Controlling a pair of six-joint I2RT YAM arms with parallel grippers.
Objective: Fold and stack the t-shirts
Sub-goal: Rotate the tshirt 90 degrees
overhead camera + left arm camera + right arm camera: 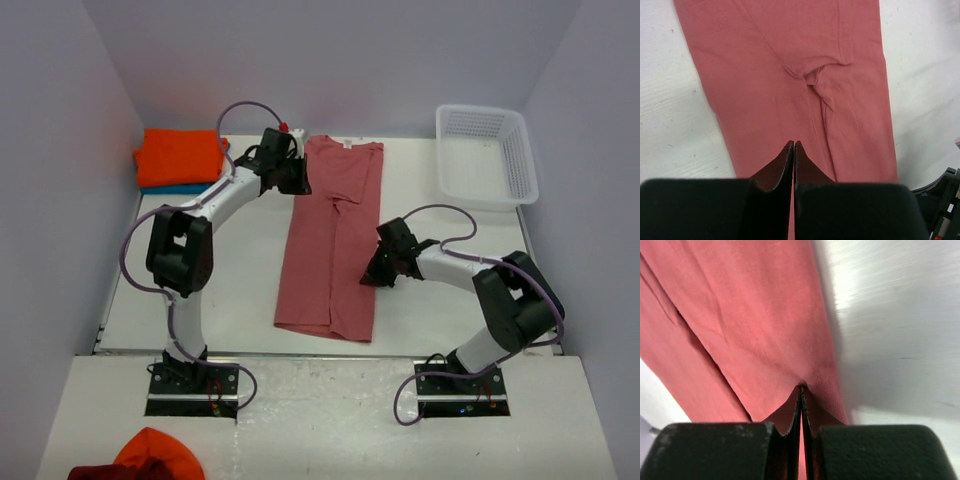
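While only R hand point(801, 388) is at salmon tee point(330, 240), orange tee point(180, 155) lies back-left, basket point(520, 165) back-right.

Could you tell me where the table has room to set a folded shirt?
Bare table lies between the salmon shirt and the left arm, and between that shirt and the basket. The orange shirt's far-left corner is crowded.

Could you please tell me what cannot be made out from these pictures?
- Top view: the teal t-shirt shows only as a sliver, because the orange t-shirt lies on it.
- Top view: the orange and dark red cloth is cut off by the bottom edge.
- Top view: the left gripper hides a shoulder corner of the salmon t-shirt.
- Right wrist view: the table is blurred.
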